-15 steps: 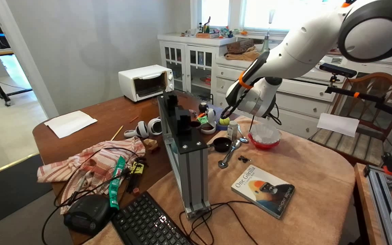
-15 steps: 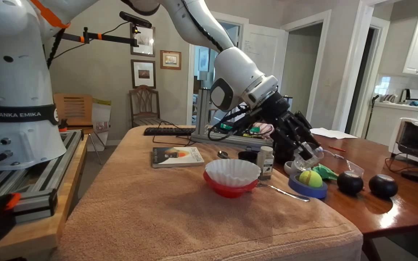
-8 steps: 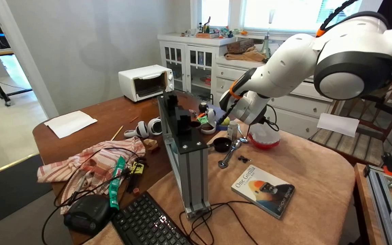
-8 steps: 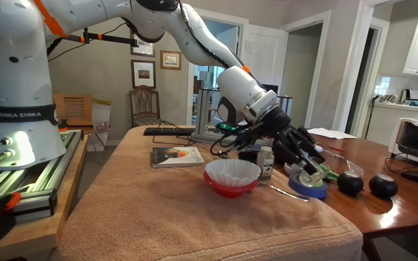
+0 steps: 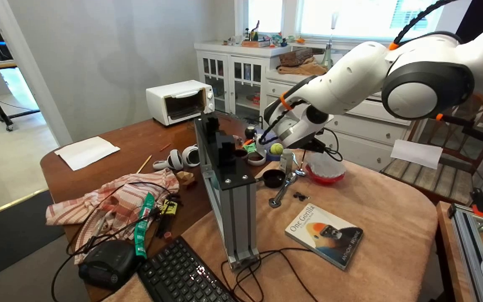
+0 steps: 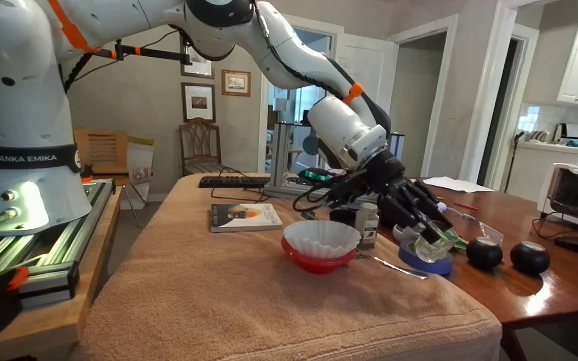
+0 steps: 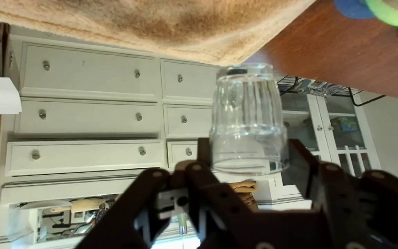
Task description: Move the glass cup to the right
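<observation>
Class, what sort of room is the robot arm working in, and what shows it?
Probably a dining room in a home. The wooden table, the glass-fronted white cabinet and the framed pictures all suggest so, though nothing settles it.

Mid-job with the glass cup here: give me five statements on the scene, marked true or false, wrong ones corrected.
1. A white paper liner sits in the red bowl. True.
2. The tennis ball rests in the red bowl. False: the tennis ball rests on the blue tape roll.
3. The tool grips the glass cup. True.
4. The book lies on the keyboard. False: the book and the keyboard lie apart.
5. The white toaster oven stands on the wooden table. True.
</observation>
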Available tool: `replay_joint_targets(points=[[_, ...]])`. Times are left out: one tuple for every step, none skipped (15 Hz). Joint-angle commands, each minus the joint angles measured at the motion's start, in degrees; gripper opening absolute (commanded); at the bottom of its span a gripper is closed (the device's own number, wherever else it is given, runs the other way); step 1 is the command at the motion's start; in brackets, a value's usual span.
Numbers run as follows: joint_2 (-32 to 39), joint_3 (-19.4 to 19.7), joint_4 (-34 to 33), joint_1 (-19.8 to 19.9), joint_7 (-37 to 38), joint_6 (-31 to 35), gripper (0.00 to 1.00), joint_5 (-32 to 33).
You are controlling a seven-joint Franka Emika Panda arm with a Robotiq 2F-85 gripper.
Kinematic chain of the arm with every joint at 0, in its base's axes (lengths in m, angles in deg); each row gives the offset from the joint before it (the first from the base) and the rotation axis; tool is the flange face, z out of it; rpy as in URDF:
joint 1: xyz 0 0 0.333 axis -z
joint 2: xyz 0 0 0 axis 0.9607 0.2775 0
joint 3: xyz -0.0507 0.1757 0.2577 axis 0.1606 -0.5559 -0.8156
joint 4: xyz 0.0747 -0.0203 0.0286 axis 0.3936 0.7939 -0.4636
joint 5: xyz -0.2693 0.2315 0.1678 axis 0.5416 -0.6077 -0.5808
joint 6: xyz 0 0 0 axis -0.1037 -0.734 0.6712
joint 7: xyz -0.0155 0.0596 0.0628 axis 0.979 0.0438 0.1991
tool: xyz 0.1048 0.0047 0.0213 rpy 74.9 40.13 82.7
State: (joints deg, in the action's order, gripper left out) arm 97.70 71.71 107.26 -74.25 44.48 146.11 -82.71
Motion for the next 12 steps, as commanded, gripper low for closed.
replay_joint_targets(points=[[2.8,-7.6,-12.7,4.8,-12.9,7.5,0.32,-5.7],[3.8,-9.3,-15.7,5.6,-15.3,9.4,0.32,-6.4],[4.4,-11.0,-18.2,6.4,-17.9,11.1,0.32,-7.3],[5.1,-12.4,-20.6,7.0,-20.0,12.4,0.32,-7.7],[6.0,-13.8,-23.1,7.7,-22.1,13.8,0.32,-8.1],[7.2,-14.5,-25.5,8.2,-23.5,15.1,0.32,-8.0],[8.3,-15.2,-27.5,8.5,-24.7,16.3,0.32,-7.9],[9.2,-15.9,-29.3,9.0,-25.9,17.2,0.32,-7.8],[10.4,-16.3,-31.1,9.2,-26.5,18.2,0.32,-7.5],[11.4,-16.8,-32.6,9.6,-27.3,19.0,0.32,-7.4],[12.3,-17.3,-34.0,9.8,-28.1,19.8,0.32,-7.4],[13.2,-17.8,-35.2,10.0,-28.8,20.6,0.32,-7.4]])
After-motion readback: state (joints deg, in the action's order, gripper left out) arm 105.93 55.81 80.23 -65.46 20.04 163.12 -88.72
